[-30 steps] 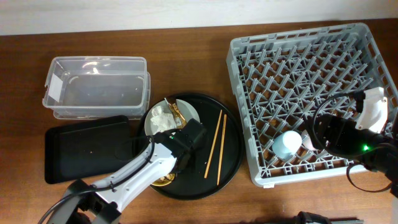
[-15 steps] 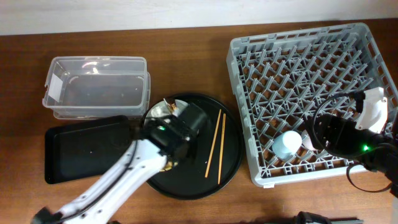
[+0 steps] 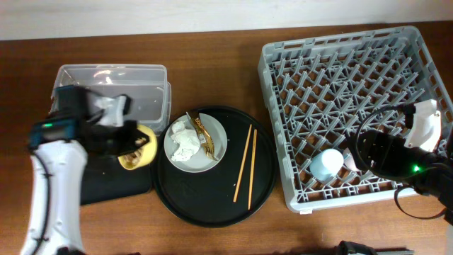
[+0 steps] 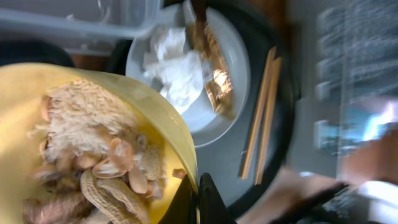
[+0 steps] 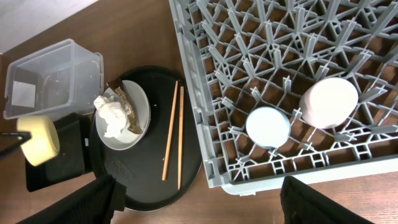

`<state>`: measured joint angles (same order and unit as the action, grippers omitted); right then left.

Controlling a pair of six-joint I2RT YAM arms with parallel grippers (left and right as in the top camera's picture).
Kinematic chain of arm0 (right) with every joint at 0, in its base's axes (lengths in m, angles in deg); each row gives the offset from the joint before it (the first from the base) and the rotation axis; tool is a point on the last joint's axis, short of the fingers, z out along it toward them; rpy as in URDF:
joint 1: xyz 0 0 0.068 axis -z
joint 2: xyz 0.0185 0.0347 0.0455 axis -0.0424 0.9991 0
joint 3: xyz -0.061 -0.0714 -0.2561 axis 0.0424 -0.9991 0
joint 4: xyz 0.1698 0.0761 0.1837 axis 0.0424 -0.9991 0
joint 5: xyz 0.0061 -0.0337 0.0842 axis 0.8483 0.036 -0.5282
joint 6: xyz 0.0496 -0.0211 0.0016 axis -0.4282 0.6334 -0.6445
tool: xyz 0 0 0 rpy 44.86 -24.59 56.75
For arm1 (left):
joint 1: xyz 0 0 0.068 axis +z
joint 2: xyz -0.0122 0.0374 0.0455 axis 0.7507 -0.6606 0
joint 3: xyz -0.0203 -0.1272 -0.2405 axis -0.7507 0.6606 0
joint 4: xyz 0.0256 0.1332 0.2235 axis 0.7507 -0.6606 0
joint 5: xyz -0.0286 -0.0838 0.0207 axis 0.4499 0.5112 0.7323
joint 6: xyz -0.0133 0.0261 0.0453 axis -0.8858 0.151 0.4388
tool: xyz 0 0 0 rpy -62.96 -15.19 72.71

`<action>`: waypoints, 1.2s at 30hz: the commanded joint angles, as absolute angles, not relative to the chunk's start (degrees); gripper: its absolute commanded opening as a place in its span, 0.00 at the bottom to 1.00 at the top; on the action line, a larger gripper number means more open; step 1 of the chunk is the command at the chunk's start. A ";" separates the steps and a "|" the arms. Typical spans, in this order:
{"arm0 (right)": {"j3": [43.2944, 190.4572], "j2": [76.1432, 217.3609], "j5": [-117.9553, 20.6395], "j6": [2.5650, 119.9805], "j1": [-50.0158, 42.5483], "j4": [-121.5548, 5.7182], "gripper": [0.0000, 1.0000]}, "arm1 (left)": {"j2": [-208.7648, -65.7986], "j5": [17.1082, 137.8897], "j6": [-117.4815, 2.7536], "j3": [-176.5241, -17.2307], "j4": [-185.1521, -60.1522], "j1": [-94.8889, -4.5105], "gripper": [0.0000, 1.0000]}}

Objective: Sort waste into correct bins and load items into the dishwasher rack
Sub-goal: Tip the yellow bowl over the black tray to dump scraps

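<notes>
My left gripper (image 4: 198,186) is shut on the rim of the yellow bowl (image 3: 139,146), which holds beige-brown food scraps (image 4: 81,149), and carries it above the shallow black tray (image 3: 113,185). The grey plate (image 3: 191,164) on the round tray holds white tissue (image 3: 184,137) and the gold-brown wrapper (image 3: 205,138). Two chopsticks (image 3: 245,166) lie beside it. The blue cup (image 5: 267,126) and pink cup (image 5: 328,102) sit upside down in the grey rack (image 3: 272,106). My right gripper (image 5: 211,205) is open and empty above the rack.
The clear tub (image 3: 110,99) stands behind the shallow tray at the left. The large round black tray (image 3: 205,202) lies between the bins and the rack. Most of the rack's pegs carry nothing.
My left arm has lifted the yellow bowl off the round tray and swung it left over the shallow black tray. The plate is now uncovered. The right arm has not moved.
</notes>
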<state>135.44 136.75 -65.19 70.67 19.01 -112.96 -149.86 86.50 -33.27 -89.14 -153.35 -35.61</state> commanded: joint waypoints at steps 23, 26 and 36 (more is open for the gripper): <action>135.42 136.84 -65.48 70.89 19.27 -112.83 0.85 | -170.62 130.22 -3.15 -87.85 -163.32 -13.58 0.00; 135.42 136.84 -65.48 70.89 19.27 -112.83 0.85 | -171.17 129.45 -4.13 -87.85 -166.95 -12.66 0.00; 135.42 136.82 -65.50 70.89 19.27 -113.03 0.85 | -171.28 132.78 10.73 -87.92 -177.50 -12.62 0.00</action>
<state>135.44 136.82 -65.19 70.67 19.01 -112.99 -170.89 129.76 1.94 -87.98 -175.01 -12.79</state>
